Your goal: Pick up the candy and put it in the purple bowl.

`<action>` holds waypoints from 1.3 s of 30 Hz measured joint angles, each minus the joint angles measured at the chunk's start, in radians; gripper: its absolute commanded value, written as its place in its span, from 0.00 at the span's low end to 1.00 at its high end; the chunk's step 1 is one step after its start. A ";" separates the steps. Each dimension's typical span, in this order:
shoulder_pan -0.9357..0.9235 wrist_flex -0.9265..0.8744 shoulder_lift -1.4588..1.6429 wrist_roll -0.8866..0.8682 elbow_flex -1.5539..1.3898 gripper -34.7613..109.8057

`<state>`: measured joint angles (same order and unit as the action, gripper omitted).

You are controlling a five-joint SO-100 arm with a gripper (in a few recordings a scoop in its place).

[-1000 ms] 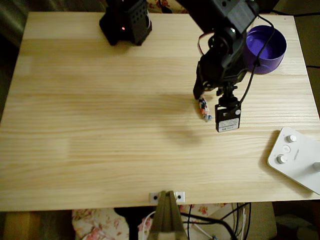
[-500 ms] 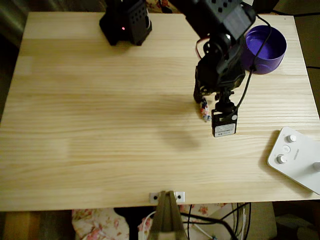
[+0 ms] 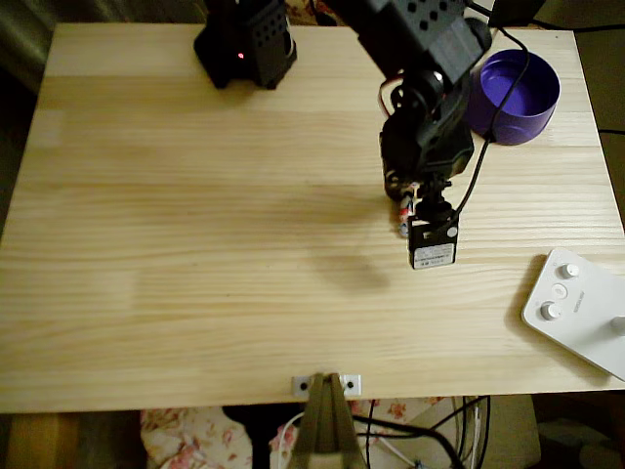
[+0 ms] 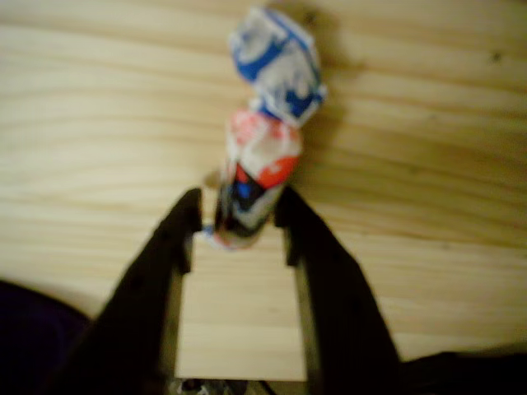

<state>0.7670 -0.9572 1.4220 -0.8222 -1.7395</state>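
In the overhead view, the black arm is reaching down over the right half of the wooden table (image 3: 195,244), its gripper (image 3: 402,210) hanging above the one candy (image 3: 401,226), of which only a sliver is peeking out beside the arm's body; the single purple bowl (image 3: 518,96) is sitting at the table's far right corner, well apart from the candy and with nothing seen inside it, while one white device with knobs (image 3: 578,308) is lying at the right edge. In the wrist view, the gripper (image 4: 237,224) is standing with its two dark fingers (image 4: 177,234) parted on either side of the candy's (image 4: 262,156) near end; the right finger appears to be touching the wrapper, the left seems just short of it, and the blur is making contact hard to settle. The sweet is lying on the wood, so the grasp is judged not yet complete; the squeeze, the lift and the carry to the bowl are all left.
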 measured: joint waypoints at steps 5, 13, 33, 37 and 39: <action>-0.015 0.017 0.000 0.014 -0.011 0.30; -0.038 0.018 0.008 0.015 -0.025 0.29; -0.084 -0.057 0.190 0.052 -0.058 0.29; -0.084 -0.086 0.249 0.064 -0.058 0.29; -0.084 -0.103 0.281 0.071 -0.058 0.29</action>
<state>0.6826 -1.0600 1.7027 -0.7517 -1.7978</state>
